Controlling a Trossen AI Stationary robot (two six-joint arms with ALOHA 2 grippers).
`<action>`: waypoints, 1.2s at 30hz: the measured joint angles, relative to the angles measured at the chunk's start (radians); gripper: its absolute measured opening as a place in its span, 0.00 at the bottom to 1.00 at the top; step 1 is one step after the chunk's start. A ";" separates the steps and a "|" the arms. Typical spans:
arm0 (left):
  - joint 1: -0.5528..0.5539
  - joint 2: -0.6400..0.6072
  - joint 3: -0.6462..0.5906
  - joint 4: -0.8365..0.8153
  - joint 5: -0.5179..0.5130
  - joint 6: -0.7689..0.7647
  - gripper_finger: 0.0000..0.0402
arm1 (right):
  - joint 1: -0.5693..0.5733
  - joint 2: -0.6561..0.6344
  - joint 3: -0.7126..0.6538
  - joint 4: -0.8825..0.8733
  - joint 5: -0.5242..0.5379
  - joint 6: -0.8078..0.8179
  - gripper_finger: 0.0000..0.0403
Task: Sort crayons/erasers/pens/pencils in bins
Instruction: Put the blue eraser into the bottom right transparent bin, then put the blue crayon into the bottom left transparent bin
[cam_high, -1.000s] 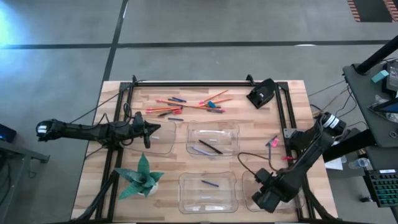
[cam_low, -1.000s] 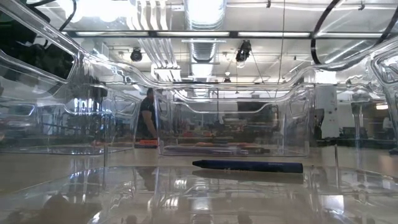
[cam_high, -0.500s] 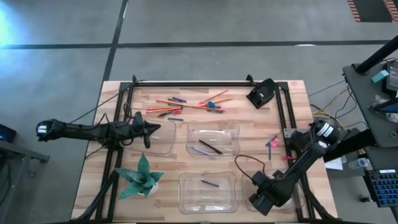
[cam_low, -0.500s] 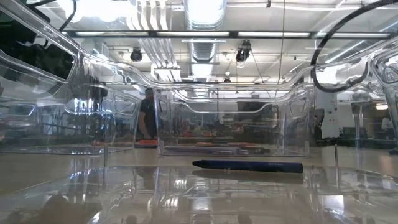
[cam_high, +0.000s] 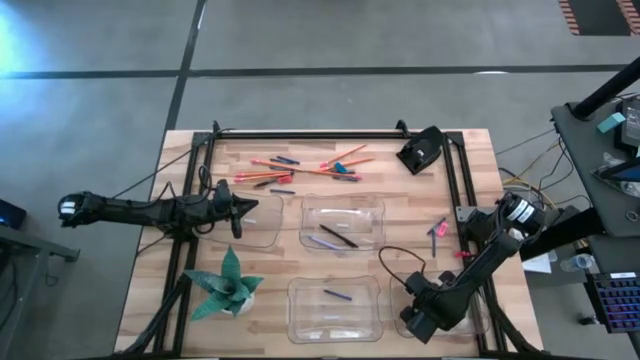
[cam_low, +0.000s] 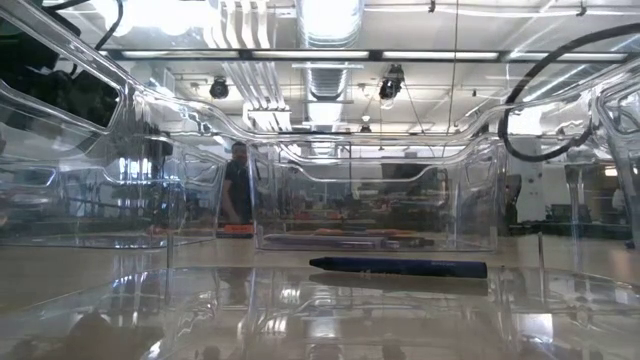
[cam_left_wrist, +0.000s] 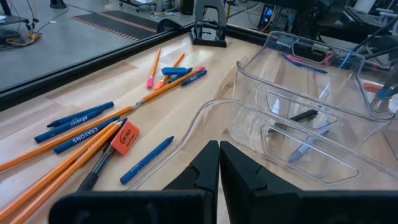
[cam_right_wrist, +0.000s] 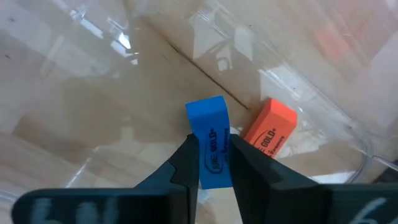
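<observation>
My right gripper (cam_right_wrist: 213, 167) hangs over the near-right bin (cam_right_wrist: 323, 124), shut on a blue eraser (cam_right_wrist: 209, 134). An orange eraser (cam_right_wrist: 268, 132) lies flat on that bin's floor just beside it. In the high view the right gripper (cam_high: 421, 320) is at the table's near right. My left gripper (cam_high: 236, 213) waits shut at the far-left bin (cam_high: 265, 228). Loose pencils, crayons and pens (cam_high: 300, 167) lie on the table's far part. A dark crayon (cam_low: 398, 267) lies in the near-middle bin (cam_high: 335, 305). My right gripper pinches the blue eraser between its two fingers, on the two narrow sides (cam_right_wrist: 211, 163) of its nearer end. The fingers point down from above. The eraser sticks out past the fingertips toward the bin floor, printed face showing; whether its far end touches the floor I cannot tell.
The far-middle bin (cam_high: 343, 222) holds a dark pen and a pale stick. A green folded-paper plant (cam_high: 228, 285) stands near left. A black stand (cam_high: 420, 150) sits far right. Small pink and red items (cam_high: 438, 230) lie by the right rail. An orange eraser (cam_left_wrist: 126, 137) lies among the pencils.
My right gripper has sunk toward the near-right bin and shifted slightly toward the table's left, carrying the blue eraser. The right arm has folded lower over the table's right side, and its cable now loops by the bin.
</observation>
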 joint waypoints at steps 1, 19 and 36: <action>0.000 0.000 0.000 0.000 0.000 0.000 0.00 | 0.000 0.000 0.000 0.001 -0.001 0.000 0.20; 0.000 0.001 0.000 0.000 0.000 0.000 0.00 | 0.000 -0.148 0.203 -0.341 0.123 -0.104 0.39; 0.000 0.001 0.000 0.000 0.000 0.000 0.00 | -0.310 -0.394 0.044 -0.551 0.308 0.025 0.39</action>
